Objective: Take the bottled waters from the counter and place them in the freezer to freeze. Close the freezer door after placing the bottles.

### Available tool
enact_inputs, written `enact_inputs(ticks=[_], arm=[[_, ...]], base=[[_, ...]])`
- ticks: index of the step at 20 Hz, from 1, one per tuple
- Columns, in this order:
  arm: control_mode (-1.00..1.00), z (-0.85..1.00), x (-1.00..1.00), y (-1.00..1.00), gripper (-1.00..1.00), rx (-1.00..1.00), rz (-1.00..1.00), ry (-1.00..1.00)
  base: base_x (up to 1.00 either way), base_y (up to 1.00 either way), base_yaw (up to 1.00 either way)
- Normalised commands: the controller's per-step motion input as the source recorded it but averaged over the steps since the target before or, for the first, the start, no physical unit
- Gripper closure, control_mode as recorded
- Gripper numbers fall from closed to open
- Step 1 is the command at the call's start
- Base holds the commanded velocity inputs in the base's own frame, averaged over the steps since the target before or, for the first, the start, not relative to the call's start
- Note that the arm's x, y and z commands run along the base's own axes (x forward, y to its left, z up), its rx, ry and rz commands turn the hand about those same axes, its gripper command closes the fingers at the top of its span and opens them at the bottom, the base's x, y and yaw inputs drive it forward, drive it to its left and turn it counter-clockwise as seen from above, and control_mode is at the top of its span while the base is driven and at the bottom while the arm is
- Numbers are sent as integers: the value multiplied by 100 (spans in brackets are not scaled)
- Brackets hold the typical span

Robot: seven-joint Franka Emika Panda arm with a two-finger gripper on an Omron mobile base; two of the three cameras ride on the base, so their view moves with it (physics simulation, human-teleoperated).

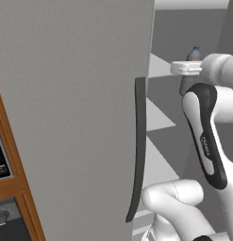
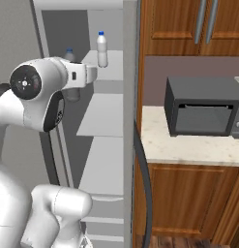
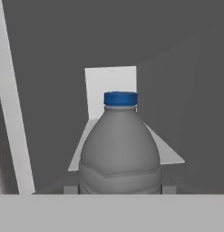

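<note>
Two bottled waters counted: whitish one [image 2: 102, 48] standing on an upper freezer shelf [image 2: 111, 68]; smoky grey one [image 3: 120, 149] clamped in the closed gripper [image 3: 120, 189], held upright inside the freezer [image 2: 67, 29]. Advice: lower it flat onto a shelf, apart from the first, before letting go. One freezer door [image 1: 75, 108], open

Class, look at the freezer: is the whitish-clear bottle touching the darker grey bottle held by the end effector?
Apart. The right base view shows the whitish-clear bottle upright on the shelf, with open space between it and the darker grey bottle.
</note>
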Motion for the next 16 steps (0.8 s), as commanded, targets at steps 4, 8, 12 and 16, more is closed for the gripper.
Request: enact_inputs(ticks=[4, 8, 12, 16], arm=[[-100, 0, 50, 0, 100, -13, -4, -4], [-100, 5, 41, -1, 100, -3, 0, -7], [-100, 15, 39, 0, 100, 0, 0, -3], [-100, 8, 46, 0, 100, 0, 0, 0]], base=[[0, 0, 0], [0, 0, 0], [0, 0, 0], [0, 0, 0]])
